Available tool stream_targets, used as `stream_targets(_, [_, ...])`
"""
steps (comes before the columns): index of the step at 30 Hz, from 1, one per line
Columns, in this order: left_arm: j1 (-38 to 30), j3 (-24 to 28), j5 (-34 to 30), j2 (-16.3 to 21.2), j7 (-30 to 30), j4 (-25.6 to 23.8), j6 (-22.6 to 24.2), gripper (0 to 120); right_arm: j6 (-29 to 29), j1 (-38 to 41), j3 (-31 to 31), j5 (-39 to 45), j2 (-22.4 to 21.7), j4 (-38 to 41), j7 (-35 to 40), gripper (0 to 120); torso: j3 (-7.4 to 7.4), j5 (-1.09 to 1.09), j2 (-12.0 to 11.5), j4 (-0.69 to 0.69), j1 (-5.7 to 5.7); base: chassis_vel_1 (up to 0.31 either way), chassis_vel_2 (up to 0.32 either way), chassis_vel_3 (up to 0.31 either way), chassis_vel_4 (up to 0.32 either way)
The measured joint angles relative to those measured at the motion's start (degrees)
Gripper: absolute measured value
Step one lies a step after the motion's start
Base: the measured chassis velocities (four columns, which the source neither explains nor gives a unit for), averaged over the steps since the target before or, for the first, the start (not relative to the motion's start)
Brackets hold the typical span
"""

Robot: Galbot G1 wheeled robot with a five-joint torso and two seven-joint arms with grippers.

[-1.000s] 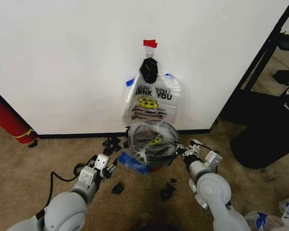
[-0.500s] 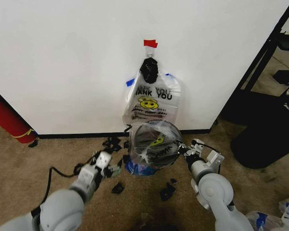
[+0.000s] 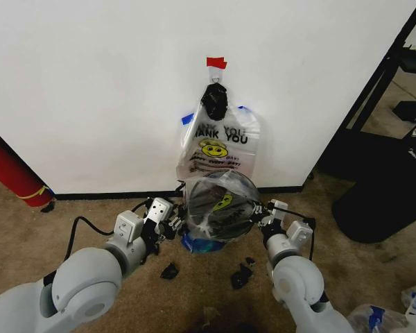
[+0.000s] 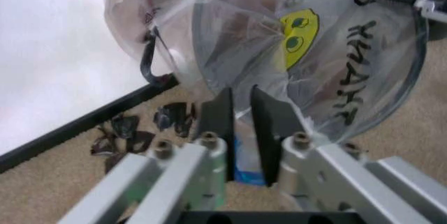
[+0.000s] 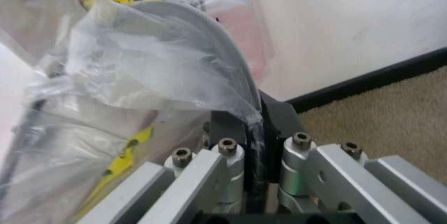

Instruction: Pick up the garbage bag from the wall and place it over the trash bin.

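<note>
The garbage bag (image 3: 220,202), clear with a yellow smiley and black print, lies stretched over the top of the trash bin (image 3: 226,233) at the foot of the wall (image 3: 90,83). My left gripper (image 3: 172,225) is at the bin's left side, closing on the bag's edge near a blue strip (image 4: 248,157). At the bin's right side, my right gripper (image 3: 261,216) is shut on the plastic. In the wrist views, film is pinched in the right gripper (image 5: 253,118). Through the film the bin's dark inside (image 4: 349,41) shows.
A bunch of like bags (image 3: 216,149) hangs under a black knot (image 3: 214,100) and red tape (image 3: 216,62). A red cylinder (image 3: 10,173) leans at the left, a big black object (image 3: 385,191) stands at the right. Black scraps (image 3: 239,277) litter the carpet.
My left gripper has moved up and right, in to the bin's side, and the bag's blue edge has drawn in under the bin. The right gripper shifted slightly left.
</note>
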Motion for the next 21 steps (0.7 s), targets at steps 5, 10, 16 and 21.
stream_targets(5, [-7.4,4.7,-7.1,-3.2,-4.1,3.2,1.5,0,2.7,-0.2,-0.8,-3.7,1.3,-1.3,-0.7,1,0.0,0.0,0.0,-0.03,0.0,0.0,0.0,0.0,0.0])
stream_targets(10, [-12.2,8.5,-12.3,-6.3,-7.3,5.5,1.7,0,5.9,-0.8,-1.6,-7.8,2.6,-2.0,-2.6,1,0.0,0.0,0.0,-0.01,0.0,0.0,0.0,0.0,0.0])
stream_targets(16, [-16.9,11.8,-19.2,-10.5,-11.9,7.9,1.8,0,9.1,-2.5,-2.1,-11.3,2.8,-2.1,-5.3,1,0.0,0.01,0.0,-0.01,0.0,0.0,0.0,0.0,0.0])
stream_targets(21, [-19.1,13.9,-19.3,-12.4,-12.3,10.1,1.8,0,9.8,-3.4,-2.8,-13.2,3.1,-2.0,-5.8,1,0.0,0.01,0.0,-0.01,0.0,0.0,0.0,0.0,0.0])
